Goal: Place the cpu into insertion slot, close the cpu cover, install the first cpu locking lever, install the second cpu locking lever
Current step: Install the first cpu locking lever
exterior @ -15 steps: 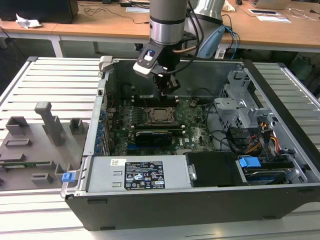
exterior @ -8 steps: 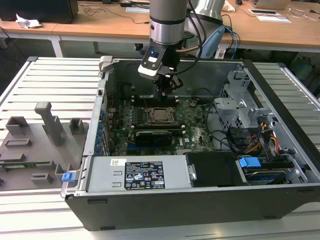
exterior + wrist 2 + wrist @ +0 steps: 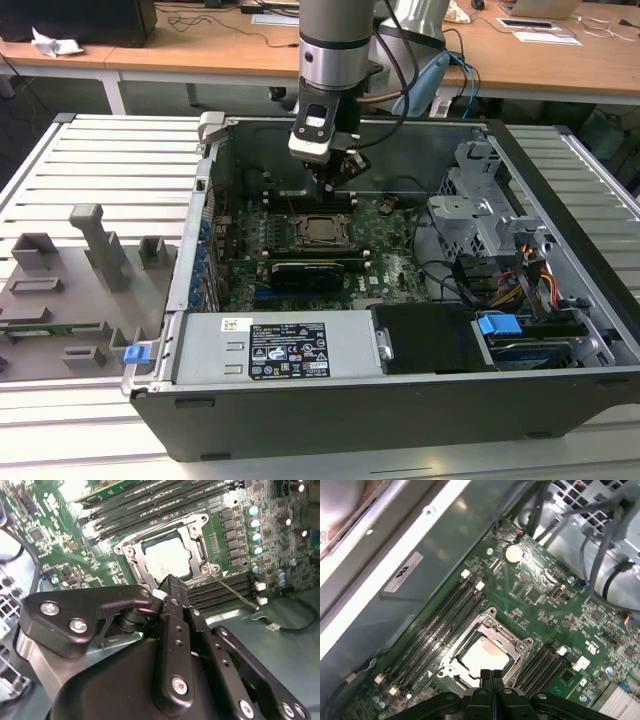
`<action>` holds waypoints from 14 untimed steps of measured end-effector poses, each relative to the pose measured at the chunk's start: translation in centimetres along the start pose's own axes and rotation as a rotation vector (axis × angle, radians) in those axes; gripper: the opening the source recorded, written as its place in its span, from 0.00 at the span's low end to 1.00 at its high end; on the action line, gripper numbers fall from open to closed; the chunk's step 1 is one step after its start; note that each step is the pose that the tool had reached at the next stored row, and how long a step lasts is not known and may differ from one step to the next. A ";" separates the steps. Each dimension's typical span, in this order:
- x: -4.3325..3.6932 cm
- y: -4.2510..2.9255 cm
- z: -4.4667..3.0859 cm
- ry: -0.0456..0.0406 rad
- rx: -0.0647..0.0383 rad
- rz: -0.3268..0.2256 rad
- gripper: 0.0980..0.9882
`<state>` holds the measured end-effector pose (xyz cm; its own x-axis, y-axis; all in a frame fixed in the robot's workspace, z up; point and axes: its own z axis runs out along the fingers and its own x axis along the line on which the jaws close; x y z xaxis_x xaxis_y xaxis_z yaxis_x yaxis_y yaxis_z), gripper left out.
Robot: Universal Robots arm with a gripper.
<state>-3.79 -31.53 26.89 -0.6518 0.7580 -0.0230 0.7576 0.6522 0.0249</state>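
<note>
Gripper [image 3: 491,676]: fingers [image 3: 485,679] are seen pressed together with nothing held. This is judged to form a narrow pushing tip, not a grasp.
Position: the tip is held low, just beside the socket's edge, at 12 o'clock of it in the exterior view.
Cpu [image 3: 482,655]: laid flat inside the insertion slot [image 3: 470,641], silvery face up, so that it can be clamped.
Cpu cover [image 3: 507,632]: folded down around the chip, whose face shows through the central opening.
Locking lever [image 3: 235,591]: a thin rod is seen running out from one socket corner. Whether it is latched cannot be told.
Memory slots [image 3: 435,625]: set alongside the socket, at 12 o'clock in the exterior view.
Black card [image 3: 305,272]: seated at 6 o'clock of the socket.
</note>
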 end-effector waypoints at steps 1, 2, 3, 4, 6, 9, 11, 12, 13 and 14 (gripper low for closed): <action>0.00 0.00 0.00 0.0005 -0.001 -0.021 0.01; 0.00 0.00 0.00 0.0012 -0.001 -0.045 0.01; 0.00 0.00 0.00 0.0015 -0.001 -0.058 0.01; 0.00 0.00 0.00 0.0017 -0.002 -0.067 0.01; 0.00 0.00 0.00 0.0022 -0.002 -0.087 0.01; 0.00 0.00 0.00 0.0033 -0.003 -0.131 0.01; 0.00 0.00 0.01 0.0044 -0.004 -0.177 0.01; 0.00 0.00 0.01 0.0049 -0.005 -0.195 0.01; 0.00 0.00 0.02 0.0057 -0.005 -0.230 0.01; 0.00 0.00 0.02 0.0063 -0.006 -0.249 0.01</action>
<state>-3.79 -31.53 26.87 -0.8185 0.5740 -0.0229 0.5735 0.8188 0.0250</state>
